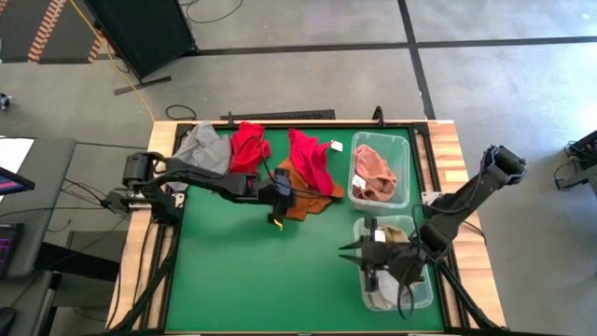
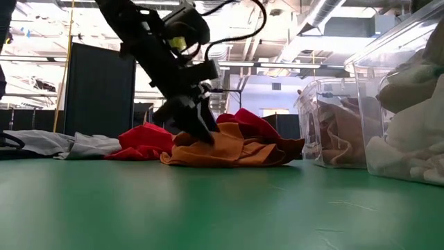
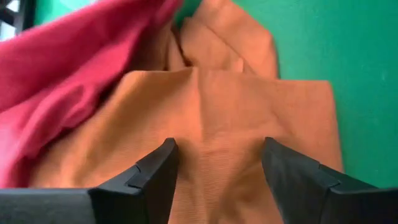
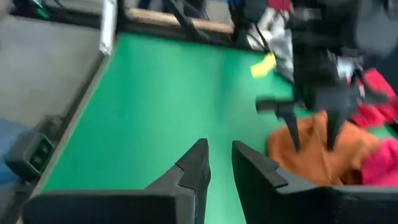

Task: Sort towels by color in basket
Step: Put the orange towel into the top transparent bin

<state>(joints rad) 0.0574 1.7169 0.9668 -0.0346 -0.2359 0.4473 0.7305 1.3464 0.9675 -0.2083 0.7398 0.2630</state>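
An orange towel (image 1: 303, 203) lies on the green mat near the table's far edge, and a red towel (image 1: 312, 159) overlaps its far side. A second red towel (image 1: 247, 145) and a grey towel (image 1: 203, 149) lie further left. My left gripper (image 3: 221, 146) is open and slants down over the orange towel (image 3: 236, 118), one finger on either side of a flat stretch of it. My right gripper (image 4: 219, 146) hovers over the mat beside the near bin (image 1: 420, 289). A narrow gap shows between its fingers and nothing is in it. My left gripper comes at the orange towel's near part (image 3: 217, 162) slanting down from the table's left. Its fingers (image 2: 201, 130) reach the cloth's top in the low view. Whether the tips touch the cloth, I cannot tell. The towel lies on the mat.
Two clear bins stand along the table's right side. The far bin (image 1: 403, 142) holds a tan-brown towel (image 1: 373, 170), and the near bin holds white cloth (image 2: 416, 149). The mat's near left part (image 1: 252, 280) is bare green.
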